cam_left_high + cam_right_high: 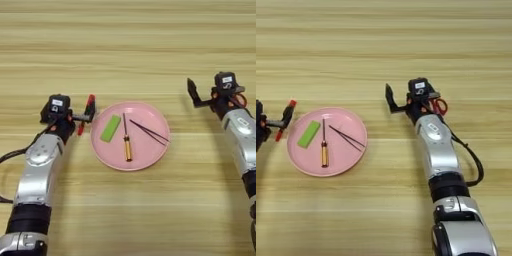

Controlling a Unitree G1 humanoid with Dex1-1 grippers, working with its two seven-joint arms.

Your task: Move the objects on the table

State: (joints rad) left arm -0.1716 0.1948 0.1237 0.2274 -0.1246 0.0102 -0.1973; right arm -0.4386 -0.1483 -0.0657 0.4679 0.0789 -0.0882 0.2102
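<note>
We see a big wooden table (130,45). Our left gripper (86,114) is open beside the red marker (87,111) at the pink plate's (150,152) nine o'clock. The green block (110,128) and tweezers (149,132) lie inside. Our right gripper (192,94) waits at three o'clock, open, holding nothing.

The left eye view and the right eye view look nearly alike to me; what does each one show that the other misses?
Only the left eye view shows most of the left arm and the whole left gripper, beside the red marker pen. Only the right eye view shows most of the right arm, with more table beyond it. Both share the pink plate holding the green block, the screwdriver and the tweezers, and the right gripper hanging by the red-handled scissors.
</note>
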